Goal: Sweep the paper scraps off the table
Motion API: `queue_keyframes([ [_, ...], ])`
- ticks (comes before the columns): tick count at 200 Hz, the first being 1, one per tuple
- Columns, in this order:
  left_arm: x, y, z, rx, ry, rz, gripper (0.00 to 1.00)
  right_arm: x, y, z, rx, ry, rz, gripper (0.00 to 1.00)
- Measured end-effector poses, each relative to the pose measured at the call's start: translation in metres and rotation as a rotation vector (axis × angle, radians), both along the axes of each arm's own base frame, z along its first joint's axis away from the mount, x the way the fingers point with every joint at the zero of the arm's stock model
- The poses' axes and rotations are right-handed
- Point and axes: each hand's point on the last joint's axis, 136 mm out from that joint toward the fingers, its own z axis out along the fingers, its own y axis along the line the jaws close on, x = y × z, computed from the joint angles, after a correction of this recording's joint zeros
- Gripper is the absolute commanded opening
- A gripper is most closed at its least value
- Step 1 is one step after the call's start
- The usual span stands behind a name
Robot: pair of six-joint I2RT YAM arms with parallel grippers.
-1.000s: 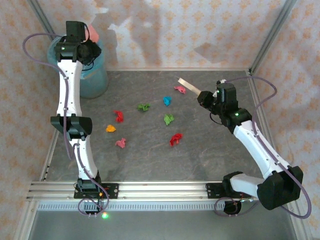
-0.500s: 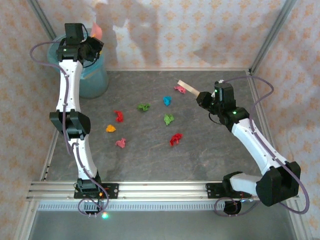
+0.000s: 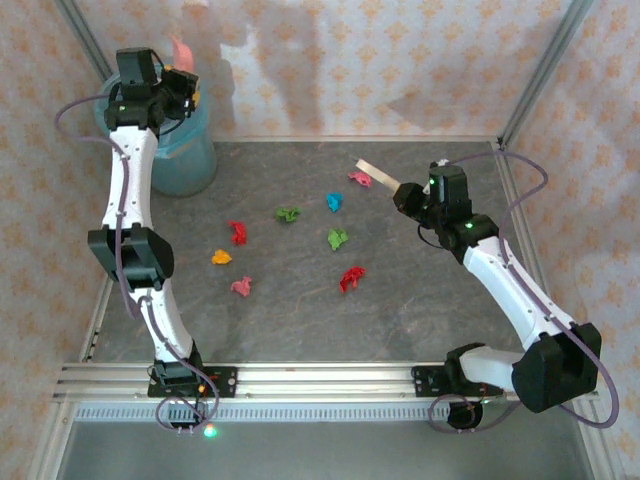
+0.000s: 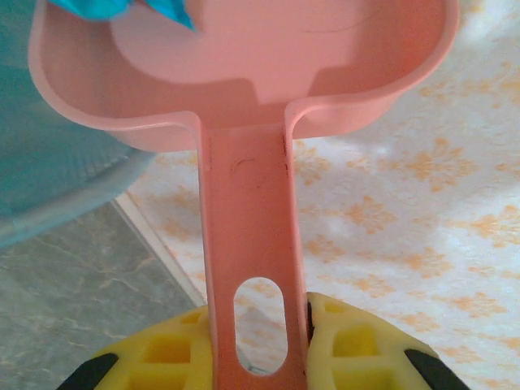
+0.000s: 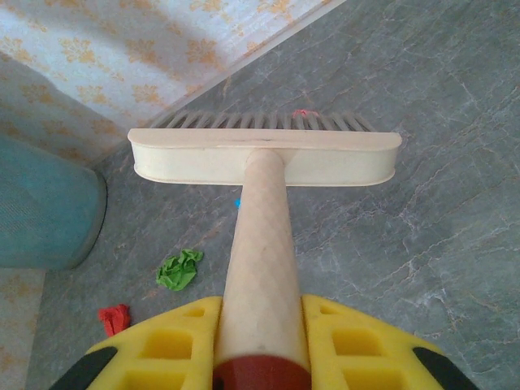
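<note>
The left gripper (image 3: 181, 90) is raised at the far-left corner. Its yellow padded fingers (image 4: 166, 351) are pressed against both sides of the flat handle of a pink plastic dustpan (image 4: 244, 57). In the top view the dustpan (image 3: 183, 50) stands above a round teal plastic bin (image 3: 185, 150), against the peach patterned wall (image 3: 330, 70). The left wrist view shows the pan's hollow with a bright blue piece at its far-left edge. Whether that piece is paper cannot be told.

The right gripper (image 3: 405, 195) hangs over the far-right part of the table. Its jaws are clamped on the pale wooden handle of a cream-coloured hand brush (image 5: 264, 158). In the top view the brush (image 3: 375, 171) points towards the back-left, and its head is just beside a pink wad (image 3: 359, 178). In the right wrist view a speck of red (image 5: 302, 112) shows just past the bristles. It cannot be told whether the bristles touch the surface.

The paper scraps (image 3: 338, 238) lie loose on the dark grey marbled table (image 3: 300, 325), between the two arms and apart from one another. Eight show from above:
- the pink wad by the brush
- a blue one (image 3: 334, 201)
- two green ones, one of them further left (image 3: 288, 213)
- a red one (image 3: 237, 232) and an orange one (image 3: 221, 257) towards the left arm
- a pink one (image 3: 241, 286) nearer the front
- a red one (image 3: 351, 278) near the middle

In the right wrist view a green wad (image 5: 179, 270) and a red wad (image 5: 115, 318) lie on the table (image 5: 422, 162) to the left of the brush handle, with the bin (image 5: 41, 211) beyond them.
</note>
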Motion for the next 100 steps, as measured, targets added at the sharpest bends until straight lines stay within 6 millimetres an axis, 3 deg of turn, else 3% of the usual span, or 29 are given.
queue_keyframes([
  [62,-0.02,0.001,0.04,-0.043,-0.099,0.053,0.0,0.001,-0.001,0.0,-0.005,-0.001,-0.007,0.0],
  [100,-0.031,-0.002,0.041,-0.034,-0.103,0.046,0.0,0.0,-0.004,-0.001,-0.011,-0.01,-0.021,0.0],
])
